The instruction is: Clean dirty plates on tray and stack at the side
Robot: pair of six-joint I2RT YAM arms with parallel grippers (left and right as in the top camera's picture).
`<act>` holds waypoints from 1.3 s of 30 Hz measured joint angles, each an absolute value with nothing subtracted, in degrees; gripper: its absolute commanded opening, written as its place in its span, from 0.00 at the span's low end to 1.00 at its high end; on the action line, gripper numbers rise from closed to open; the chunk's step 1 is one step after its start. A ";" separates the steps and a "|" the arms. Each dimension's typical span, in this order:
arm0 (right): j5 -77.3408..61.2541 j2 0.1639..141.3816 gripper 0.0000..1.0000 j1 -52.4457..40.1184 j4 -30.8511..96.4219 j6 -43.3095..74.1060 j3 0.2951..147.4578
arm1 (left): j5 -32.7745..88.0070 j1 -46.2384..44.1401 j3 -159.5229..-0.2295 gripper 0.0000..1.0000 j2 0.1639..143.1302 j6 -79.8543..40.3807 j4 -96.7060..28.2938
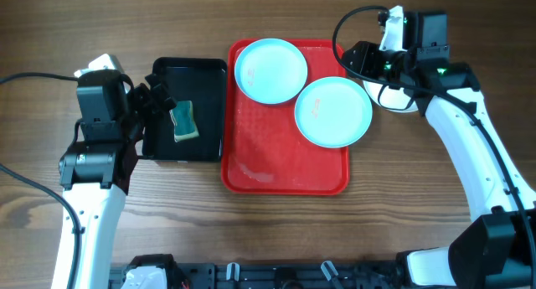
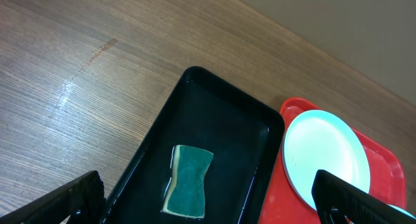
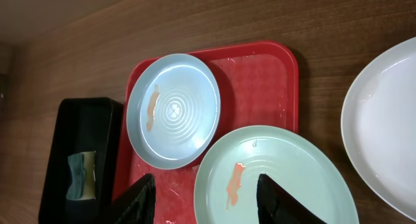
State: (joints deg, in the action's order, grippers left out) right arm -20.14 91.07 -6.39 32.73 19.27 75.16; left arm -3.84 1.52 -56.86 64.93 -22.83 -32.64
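The red tray (image 1: 280, 159) lies mid-table and holds two plates: one at its far left corner (image 1: 270, 69) and one at its right edge (image 1: 333, 111), overhanging the rim. Both show orange smears in the right wrist view (image 3: 173, 110) (image 3: 273, 178). A third plate (image 1: 394, 95) lies on the table right of the tray, mostly hidden under my right arm; it also shows in the right wrist view (image 3: 383, 133). My right gripper (image 3: 207, 201) is open and empty above the tray. My left gripper (image 2: 208, 208) is open and empty over a green sponge (image 2: 188, 180).
A black tray (image 1: 186, 109) sits left of the red tray and holds the green sponge (image 1: 184, 121). Cables run from my arms above the table at the far left and far right.
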 measured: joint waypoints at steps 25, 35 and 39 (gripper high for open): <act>-18.59 91.07 0.59 -6.39 33.04 18.79 75.16 | -3.84 1.52 -56.86 1.00 64.93 -22.83 -32.64; -17.34 91.05 0.60 -6.39 33.45 18.00 75.16 | -3.84 1.52 -56.86 1.00 64.93 -22.83 -32.64; -17.28 91.07 0.60 -6.39 33.50 17.69 75.16 | -3.84 1.52 -56.86 1.00 64.93 -22.83 -32.64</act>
